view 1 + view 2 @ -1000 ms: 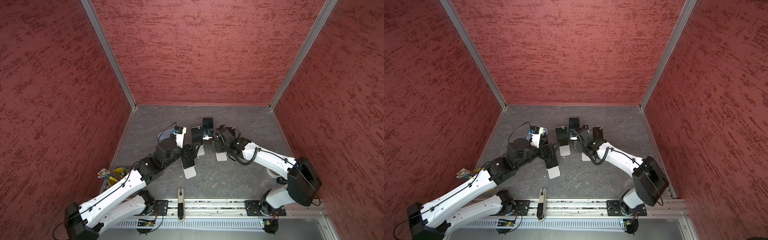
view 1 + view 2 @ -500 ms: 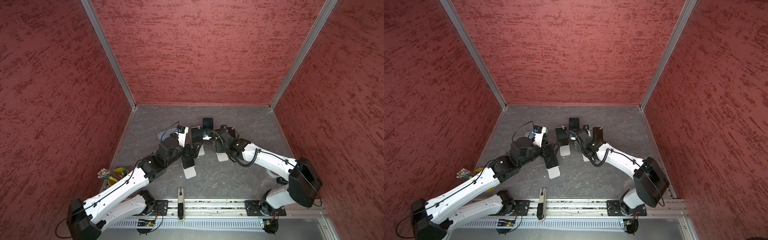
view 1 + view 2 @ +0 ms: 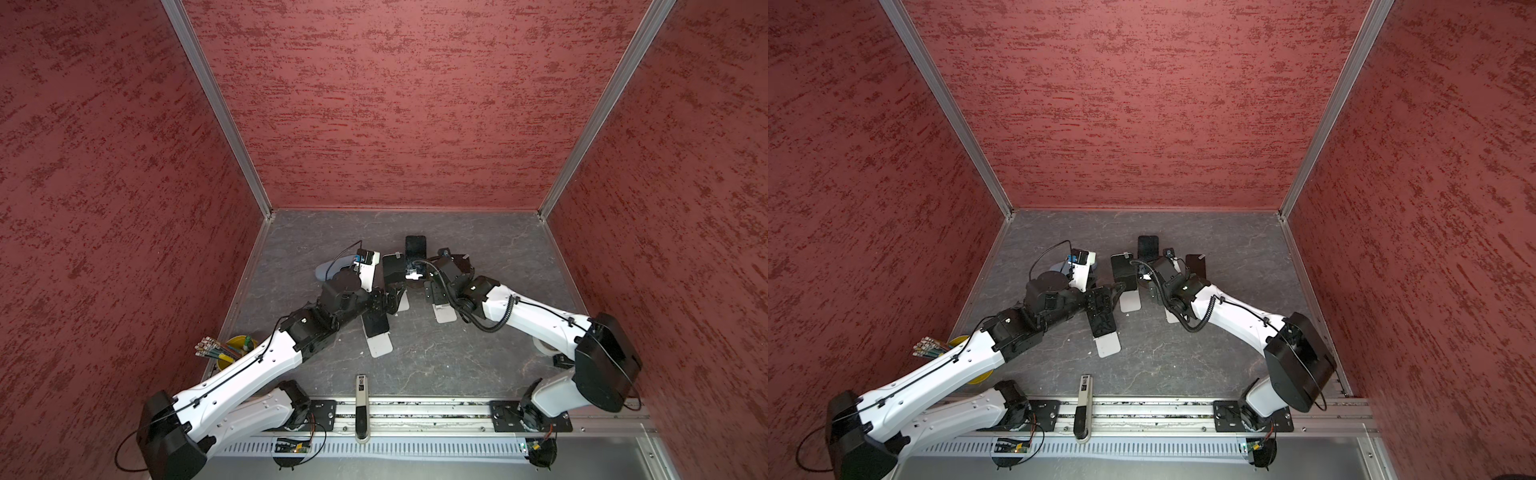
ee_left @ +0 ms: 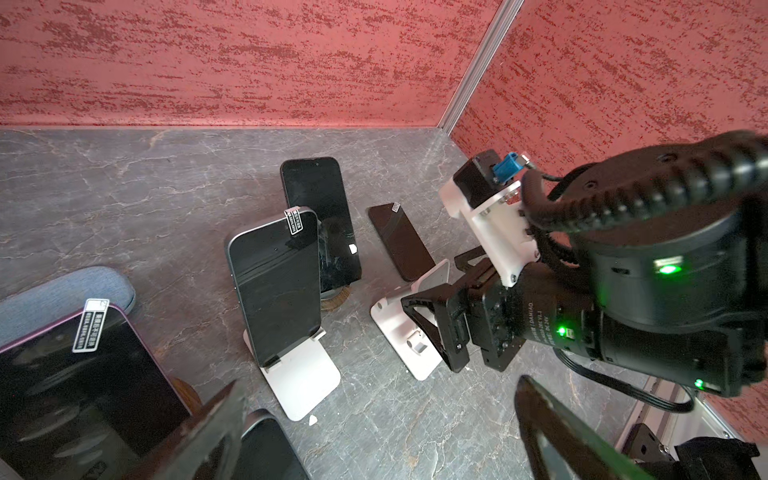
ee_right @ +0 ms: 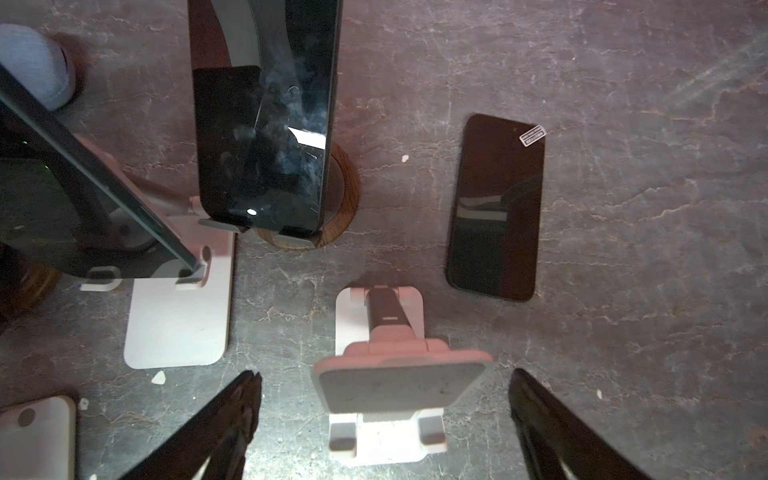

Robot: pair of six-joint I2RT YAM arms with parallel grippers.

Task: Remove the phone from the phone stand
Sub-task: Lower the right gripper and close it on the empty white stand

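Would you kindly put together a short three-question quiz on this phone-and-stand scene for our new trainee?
1. True or false: the phone with the corner sticker lies flat on the table.
2. The white stand nearest the right end effector is: A) empty; B) holding a phone; C) tipped over.
3. Fill in: the left end effector has its jaws ____.
Key: 1 true; 2 A; 3 open.
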